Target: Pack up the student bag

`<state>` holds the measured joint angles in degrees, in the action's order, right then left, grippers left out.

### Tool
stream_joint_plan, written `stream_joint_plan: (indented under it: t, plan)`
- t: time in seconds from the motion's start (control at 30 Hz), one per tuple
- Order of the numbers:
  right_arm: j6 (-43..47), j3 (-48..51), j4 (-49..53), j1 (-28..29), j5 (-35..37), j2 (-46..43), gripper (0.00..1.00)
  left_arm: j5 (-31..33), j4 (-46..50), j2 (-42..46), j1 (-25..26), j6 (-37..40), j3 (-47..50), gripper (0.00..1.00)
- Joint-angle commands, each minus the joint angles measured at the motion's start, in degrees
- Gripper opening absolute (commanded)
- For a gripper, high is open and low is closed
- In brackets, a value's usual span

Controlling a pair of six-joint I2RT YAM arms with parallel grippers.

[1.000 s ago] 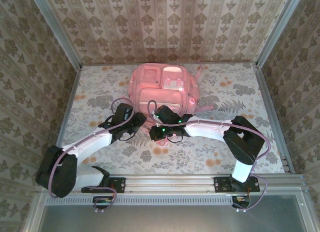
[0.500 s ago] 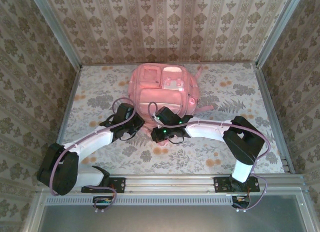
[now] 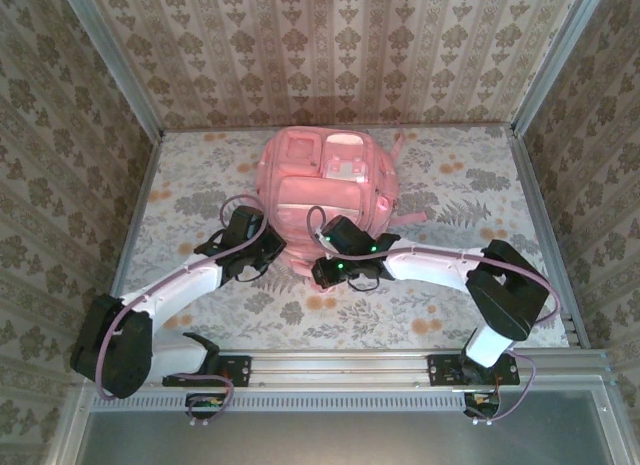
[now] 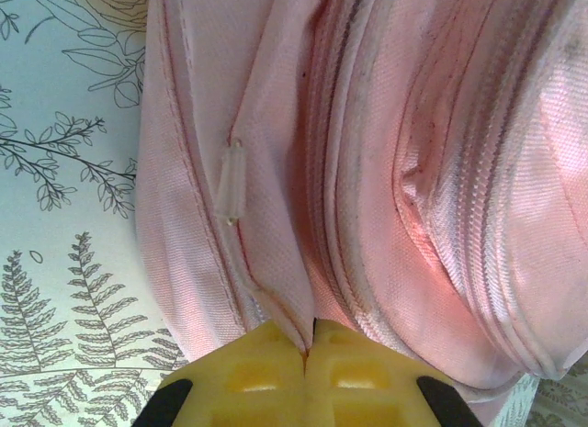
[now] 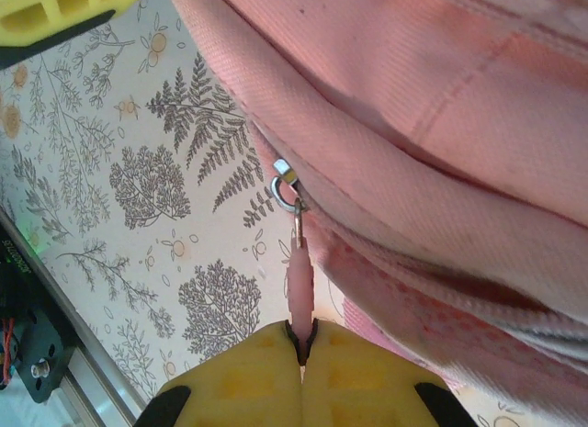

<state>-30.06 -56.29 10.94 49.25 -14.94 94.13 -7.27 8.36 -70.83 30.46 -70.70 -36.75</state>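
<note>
Since both arms crowd its near edge, the backpack [image 3: 325, 180] is partly covered in the top view. It lies flat at the far middle of the table [image 3: 190, 195], top end close to the back wall [image 3: 330, 55], and a strap [image 3: 410, 217] pokes out on its right. Bare flowered tabletop runs on both sides of it, out to the side walls and metal posts, and a strip runs between it and the rail [image 3: 350, 365] at the near edge.

Left gripper [image 4: 308, 349]: yellow fingers pressed together, pinching a fold of pink fabric at a seam on the backpack's near-left edge. How much cloth is caught is hard to say, as the fingers hide it. A small clear tab [image 4: 231, 181] sits on the seam just above.

Right gripper [image 5: 301, 340]: fingers closed tight on the pink zipper pull [image 5: 299, 285], which hangs from a metal ring [image 5: 287, 190] at the zipper line. Can't tell if the zipper is open. Both wrist views cut off most of the backpack.
</note>
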Motion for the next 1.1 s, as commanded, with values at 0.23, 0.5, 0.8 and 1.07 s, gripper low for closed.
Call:
stream_joint_plan:
  t: [0.23,0.5,0.8,1.07]
  plan:
    - [2.1,3.7,5.0,-2.1,1.4,-5.6,0.0,2.9,3.4,1.5,-1.4,2.6,-2.0,0.0]
    - [3.8,5.3,7.9,-4.0,2.4,-7.8,0.0,2.7,4.4,2.2,-1.8,3.5,-1.9,0.0]
    - [4.1,7.5,9.4,-6.6,3.1,-9.4,0.0,2.7,5.7,3.0,-2.2,5.0,-1.9,0.0]
    - [0.9,8.4,9.3,-8.0,5.0,-9.9,0.0,2.7,6.2,4.1,-1.8,5.9,-2.3,0.0]
